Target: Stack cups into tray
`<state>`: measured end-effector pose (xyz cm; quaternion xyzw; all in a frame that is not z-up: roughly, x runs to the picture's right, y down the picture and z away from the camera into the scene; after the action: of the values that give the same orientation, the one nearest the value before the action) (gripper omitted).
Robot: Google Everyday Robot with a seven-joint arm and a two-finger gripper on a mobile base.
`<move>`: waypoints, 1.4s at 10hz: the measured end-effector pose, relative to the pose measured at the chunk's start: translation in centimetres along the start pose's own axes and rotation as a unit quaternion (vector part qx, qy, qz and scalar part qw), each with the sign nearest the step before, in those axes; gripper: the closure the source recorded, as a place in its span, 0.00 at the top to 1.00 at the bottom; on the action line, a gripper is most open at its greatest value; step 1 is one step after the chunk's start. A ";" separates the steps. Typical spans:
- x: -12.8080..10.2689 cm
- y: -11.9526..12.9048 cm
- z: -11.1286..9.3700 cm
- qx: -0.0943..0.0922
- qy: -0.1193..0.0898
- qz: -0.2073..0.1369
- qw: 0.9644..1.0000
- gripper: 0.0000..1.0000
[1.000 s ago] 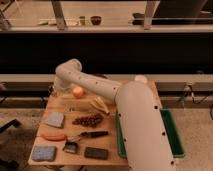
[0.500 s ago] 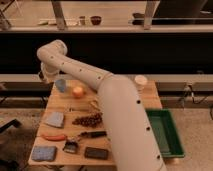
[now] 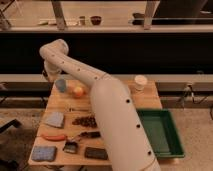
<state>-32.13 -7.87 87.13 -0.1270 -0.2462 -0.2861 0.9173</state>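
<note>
My arm (image 3: 107, 112) sweeps from five o'clock up to a bend at ten o'clock, then folds downward; my end effector (image 3: 49, 75) hangs just below that bend, closed.

gripper (image 3: 49, 75) beside cup (image 3: 60, 85), tray (image 3: 161, 134) at right

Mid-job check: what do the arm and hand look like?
The arm is smooth, off-white and tubular, thick near the camera, slimmer past a rounded joint, with small dark dots along its side; no cables show. The hand, by the blue cup, shows only as a greyish tip.
</note>
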 end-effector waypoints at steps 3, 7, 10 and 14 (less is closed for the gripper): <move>0.9 0.1 1.8 -0.004 0.008 0.002 1.000 0.00; 3.0 0.1 1.4 -0.002 0.028 0.009 1.000 0.00; 5.6 2.4 1.2 -0.009 0.038 0.029 0.999 0.00; 5.2 3.3 1.9 -0.009 0.037 0.033 0.999 0.00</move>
<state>-27.21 -6.89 91.16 -0.1321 -0.2049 -0.2627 0.9336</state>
